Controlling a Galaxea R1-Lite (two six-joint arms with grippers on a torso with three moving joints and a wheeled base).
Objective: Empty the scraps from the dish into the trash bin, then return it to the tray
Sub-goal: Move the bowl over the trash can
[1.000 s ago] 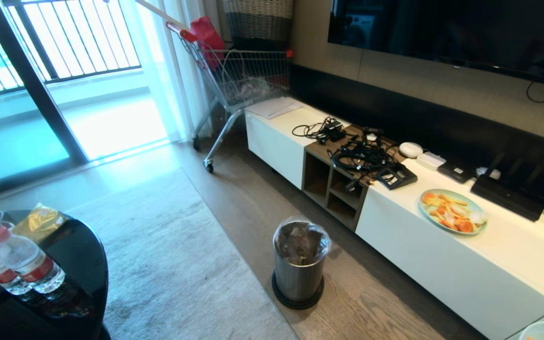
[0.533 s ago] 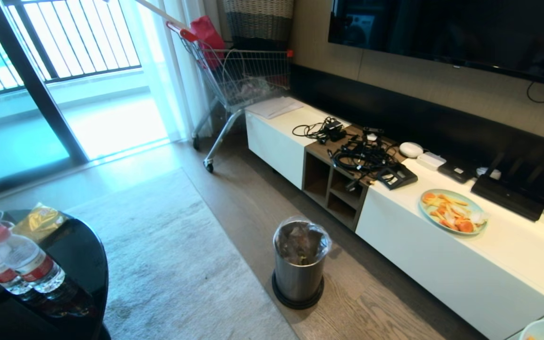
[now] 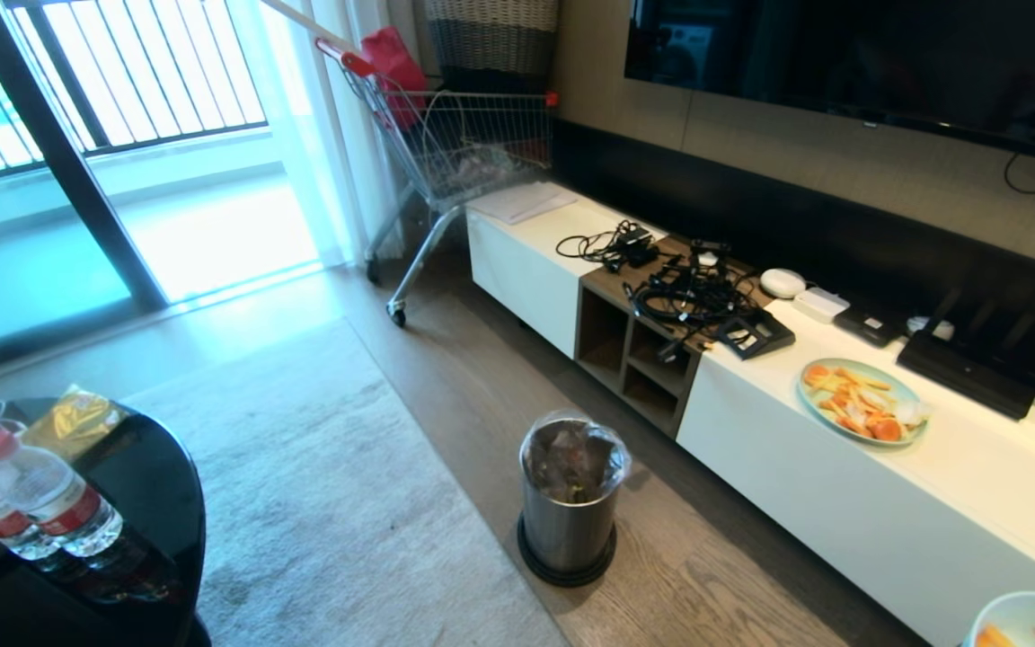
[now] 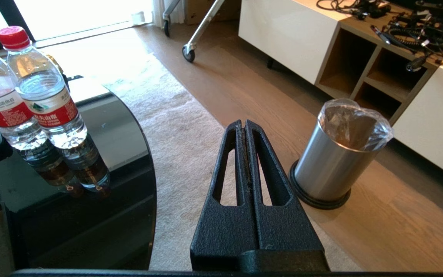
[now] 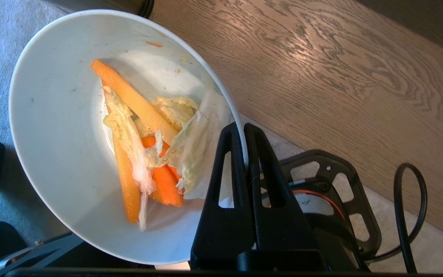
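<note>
Dish [image 5: 64,127] clamped by rim in right gripper [image 5: 244,130], jaws pinched tight on near wall; seen at bottom-right corner of head view, well apart from trash bin [image 3: 569,499]. Left gripper [image 4: 244,127] closed on nothing, parked above rug beside round black table [image 4: 102,200]; idle.

Step in hand, as judged: carry to bin, pour not yet begun. To do well: keep dish near level in transit, as load sits toward gripper side; bring rim over centre of bin mouth before tipping; tip away from jaws so strips slide off far lip; mind thin rim grip, prob. prone to slip if rolled fast. Wet leaf may stick to wall; extra tilt likely needed.

Containers:
- Dish: scraps [image 5: 144,154] inside, orange strips, pale yellow chunks, limp white leaf.
- Trash bin: on wood floor before TV cabinet [image 3: 841,503], upright, clear bag liner, some dark contents at bottom.
- Pale blue plate [image 3: 861,402] on cabinet: more orange/yellow pieces; not task item.
- Tray: not in view.
</note>
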